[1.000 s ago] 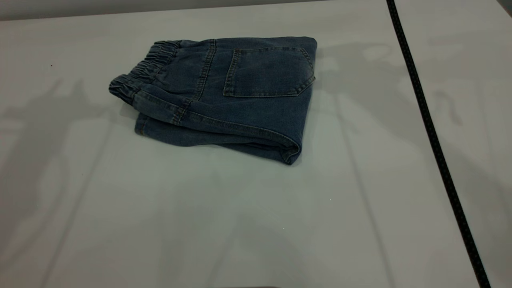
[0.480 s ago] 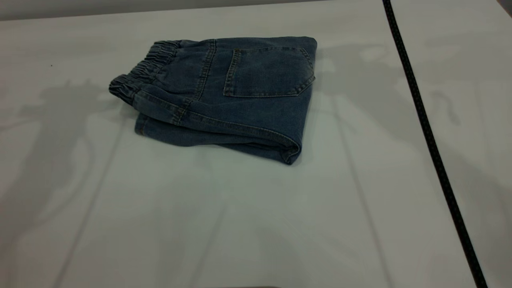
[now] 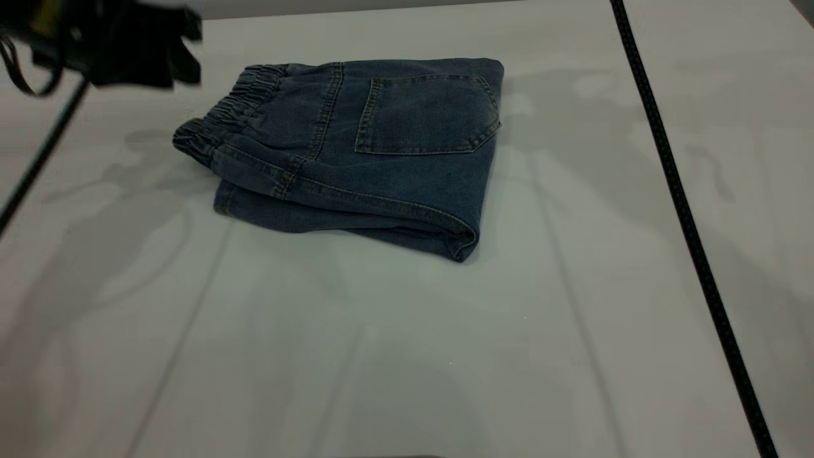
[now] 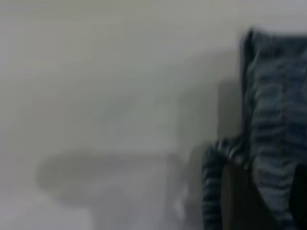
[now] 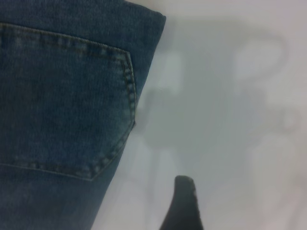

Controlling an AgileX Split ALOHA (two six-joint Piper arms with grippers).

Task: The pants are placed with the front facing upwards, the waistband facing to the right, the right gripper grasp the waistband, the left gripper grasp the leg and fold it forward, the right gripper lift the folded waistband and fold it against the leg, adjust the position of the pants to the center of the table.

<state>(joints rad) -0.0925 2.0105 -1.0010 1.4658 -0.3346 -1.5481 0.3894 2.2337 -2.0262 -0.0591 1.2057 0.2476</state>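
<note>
The left tool (image 3: 114, 44) has entered at the table's far-left corner.

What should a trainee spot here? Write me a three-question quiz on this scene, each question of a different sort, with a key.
1. True or false: the folded blue denim pants lie on the plain white table with no gripper holding them.
2. Which part of the pants faces up? A) the back patch pocket B) a zip fly C) a front button
3. Fill in: in the exterior view, the gathered elastic waistband is at the pants' ___ end, the end nearest the black left gripper.

Key: 1 true; 2 A; 3 left.
</note>
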